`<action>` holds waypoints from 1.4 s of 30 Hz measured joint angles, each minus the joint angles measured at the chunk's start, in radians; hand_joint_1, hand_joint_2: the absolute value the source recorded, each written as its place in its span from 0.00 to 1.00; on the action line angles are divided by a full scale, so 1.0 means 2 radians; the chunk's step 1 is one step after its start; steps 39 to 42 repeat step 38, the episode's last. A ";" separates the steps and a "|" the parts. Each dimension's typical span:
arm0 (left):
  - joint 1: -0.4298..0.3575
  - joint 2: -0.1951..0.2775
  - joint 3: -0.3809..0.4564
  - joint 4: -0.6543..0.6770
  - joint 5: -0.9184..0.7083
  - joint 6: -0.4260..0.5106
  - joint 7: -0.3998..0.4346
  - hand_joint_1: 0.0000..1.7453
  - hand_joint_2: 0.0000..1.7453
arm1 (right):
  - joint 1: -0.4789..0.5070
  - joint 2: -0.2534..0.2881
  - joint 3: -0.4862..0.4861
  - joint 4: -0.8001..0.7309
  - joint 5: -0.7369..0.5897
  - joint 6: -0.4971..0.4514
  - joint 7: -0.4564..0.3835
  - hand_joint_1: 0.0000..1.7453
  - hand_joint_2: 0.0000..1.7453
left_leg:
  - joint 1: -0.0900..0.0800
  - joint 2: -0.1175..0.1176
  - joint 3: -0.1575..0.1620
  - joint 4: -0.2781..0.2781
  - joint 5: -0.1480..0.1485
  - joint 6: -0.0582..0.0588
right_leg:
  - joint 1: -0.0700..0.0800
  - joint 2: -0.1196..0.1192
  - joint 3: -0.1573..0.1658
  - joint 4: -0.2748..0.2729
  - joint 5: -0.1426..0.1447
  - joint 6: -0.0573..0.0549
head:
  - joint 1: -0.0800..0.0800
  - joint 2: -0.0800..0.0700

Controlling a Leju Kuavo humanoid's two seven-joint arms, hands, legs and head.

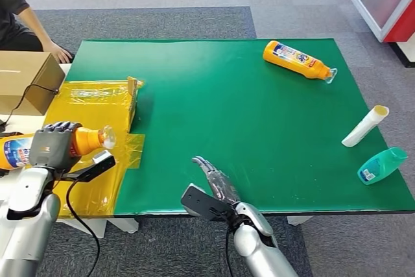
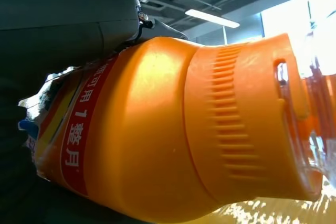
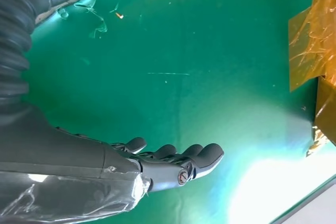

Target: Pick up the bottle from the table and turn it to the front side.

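My left hand (image 1: 52, 146) grips an orange bottle (image 1: 88, 140) lying sideways, lifted over the yellow taped area at the table's near left; its clear cap points right. The left wrist view shows this bottle (image 2: 170, 124) close up, with a red label and ribbed orange collar. My right hand (image 1: 218, 183) hovers over the green table (image 1: 235, 115) near its front edge, fingers stretched out and holding nothing; the right wrist view shows its fingers (image 3: 190, 156) above the green surface. A second orange bottle (image 1: 296, 60) lies on its side at the far right.
A yellow taped box flap (image 1: 131, 98) stands on yellow film (image 1: 98, 98) at left. A cardboard box (image 1: 26, 79) sits far left, with a person's hand (image 1: 58, 52) behind it. A white tube (image 1: 365, 126) and a teal bottle (image 1: 382, 165) stand near the right edge.
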 joint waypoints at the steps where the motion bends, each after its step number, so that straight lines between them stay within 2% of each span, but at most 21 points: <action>1: -0.002 0.001 0.000 0.007 0.000 0.000 0.000 1.00 1.00 | 0.000 0.000 0.000 0.000 -0.001 0.001 -0.001 0.00 1.00 | 0.000 0.000 0.000 0.000 0.000 0.000 | 0.000 0.000 0.000 0.000 0.000 0.000 | 0.000 0.000; 4: -0.017 0.004 0.000 0.043 -0.002 0.007 -0.003 1.00 1.00 | 0.000 0.000 -0.001 0.000 -0.003 0.005 -0.006 0.00 1.00 | 0.000 0.000 0.000 0.000 0.000 0.000 | 0.000 0.000 0.000 0.000 0.000 0.000 | 0.000 0.000; 10: -0.070 -0.002 -0.013 0.168 -0.002 0.038 -0.020 1.00 1.00 | -0.006 0.000 0.001 0.009 -0.011 0.007 -0.018 0.00 1.00 | 0.000 0.000 0.000 0.000 0.000 0.000 | 0.000 0.000 0.000 0.000 0.000 0.000 | 0.000 0.000; 11: -0.077 -0.004 -0.015 0.186 0.006 0.040 -0.023 0.78 1.00 | -0.007 0.000 0.002 0.012 -0.011 0.007 -0.020 0.00 1.00 | 0.000 0.000 0.000 0.000 0.000 0.000 | 0.000 0.000 0.000 0.000 0.000 0.000 | 0.000 0.000; 14: -0.096 -0.014 -0.025 0.229 0.045 0.041 -0.026 0.03 1.00 | -0.011 0.000 0.004 0.018 -0.013 0.008 -0.023 0.00 1.00 | 0.000 0.000 0.000 0.000 0.000 0.000 | 0.000 0.000 0.000 0.000 0.000 0.000 | 0.000 0.000; 15: -0.102 -0.017 -0.028 0.241 0.050 0.040 -0.027 0.00 0.75 | -0.013 0.000 0.005 0.020 -0.015 0.008 -0.024 0.00 1.00 | 0.000 0.000 0.000 0.000 0.000 0.000 | 0.000 0.000 0.000 0.000 0.001 0.000 | 0.000 0.000; 18: -0.119 -0.026 -0.032 0.268 0.040 0.030 -0.041 0.00 0.00 | -0.016 0.000 0.007 0.024 -0.020 0.010 -0.027 0.00 1.00 | 0.000 0.000 0.000 0.000 0.000 0.000 | 0.000 0.000 0.000 0.000 0.001 0.001 | 0.000 0.000; 23: -0.115 -0.040 -0.031 0.266 0.037 0.022 -0.122 0.00 0.00 | -0.011 -0.001 0.008 0.029 -0.036 0.013 -0.029 0.00 1.00 | 0.000 0.000 0.000 0.000 0.000 0.000 | 0.000 0.000 0.000 0.000 0.000 0.001 | 0.000 0.000; 25: -0.096 -0.049 -0.031 0.227 0.036 0.009 -0.144 0.00 0.00 | -0.007 -0.002 0.007 0.029 -0.039 0.013 -0.028 0.00 1.00 | 0.000 0.000 0.000 0.000 0.000 0.000 | 0.000 0.000 0.000 0.000 0.000 0.001 | 0.000 0.000; 29: -0.048 -0.064 -0.030 0.118 0.036 -0.030 -0.162 0.00 0.00 | 0.003 -0.006 0.006 0.027 -0.041 0.014 -0.024 0.00 1.00 | 0.000 0.000 0.000 0.000 0.000 0.000 | 0.000 0.000 0.000 0.000 0.000 0.001 | 0.000 0.000; 33: 0.007 -0.079 -0.014 0.012 0.036 -0.041 -0.205 0.00 1.00 | 0.019 -0.009 0.002 0.009 -0.041 0.016 -0.015 0.00 1.00 | 0.000 0.000 0.000 0.000 -0.001 0.000 | 0.000 0.000 0.000 0.000 0.000 0.001 | 0.000 0.000; 35: 0.033 -0.089 0.004 -0.030 0.036 -0.066 -0.231 0.00 1.00 | 0.027 -0.012 -0.002 0.000 -0.041 0.016 -0.010 0.00 1.00 | 0.000 0.000 0.000 0.000 -0.001 0.000 | 0.000 0.000 0.000 0.000 -0.001 0.001 | 0.000 0.000; 38: 0.059 -0.106 0.043 -0.058 0.036 -0.172 -0.261 0.00 1.00 | 0.036 -0.014 -0.008 -0.012 -0.041 0.017 -0.008 0.00 1.00 | 0.000 0.000 0.000 0.000 -0.002 0.001 | 0.000 0.000 0.001 0.000 -0.001 0.001 | 0.000 0.000; 42: 0.059 -0.106 0.043 -0.058 0.036 -0.172 -0.261 0.00 1.00 | 0.036 -0.014 -0.008 -0.012 -0.041 0.017 -0.008 0.00 1.00 | 0.000 0.000 0.000 0.000 -0.002 0.001 | 0.000 0.000 0.001 0.000 -0.001 0.001 | 0.000 0.000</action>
